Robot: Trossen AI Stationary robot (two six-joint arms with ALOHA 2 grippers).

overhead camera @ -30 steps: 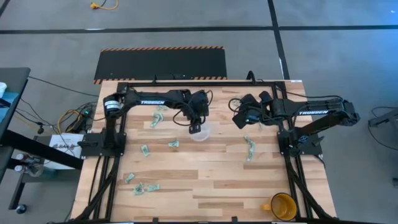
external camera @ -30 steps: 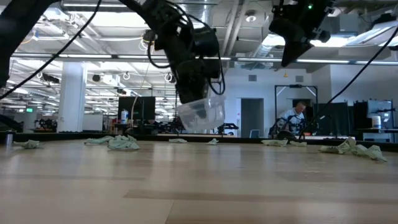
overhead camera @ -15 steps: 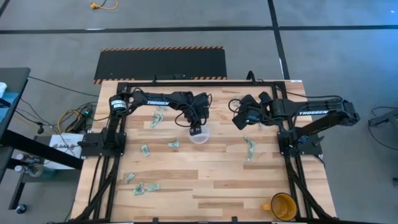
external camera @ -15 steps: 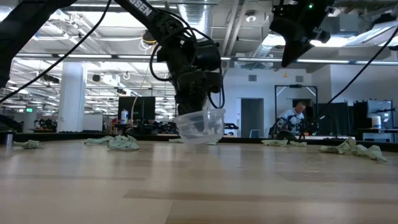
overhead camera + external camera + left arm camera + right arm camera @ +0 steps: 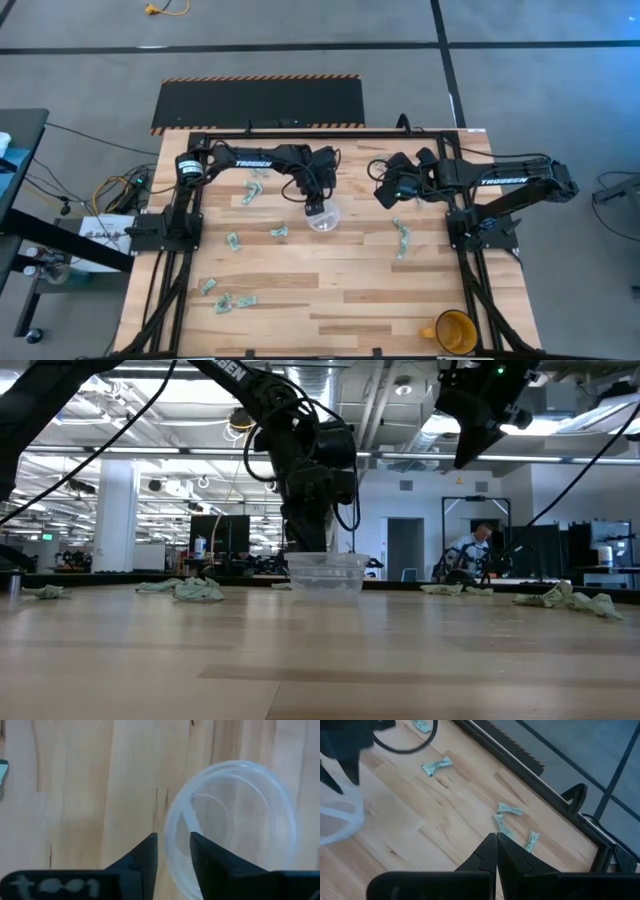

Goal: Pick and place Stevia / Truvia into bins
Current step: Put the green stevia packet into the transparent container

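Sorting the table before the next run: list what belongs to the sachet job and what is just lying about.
Belongs to the job:
- sachets, scattered on the table
- clear cup, upright mid-table
- left gripper, jaws open astride the cup's rim
- right gripper, shut, raised above the table

Just lying about:
- yellow mug, at the table's near right corner

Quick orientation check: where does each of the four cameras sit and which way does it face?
High: overhead, straight down on the table and both arms.
Low: table height, level across to the cup, arms coming from above.
Left wrist: over the left tool, its fingers astride the cup's rim.
Right wrist: past the shut right tool to sachets.
All four show the cup.
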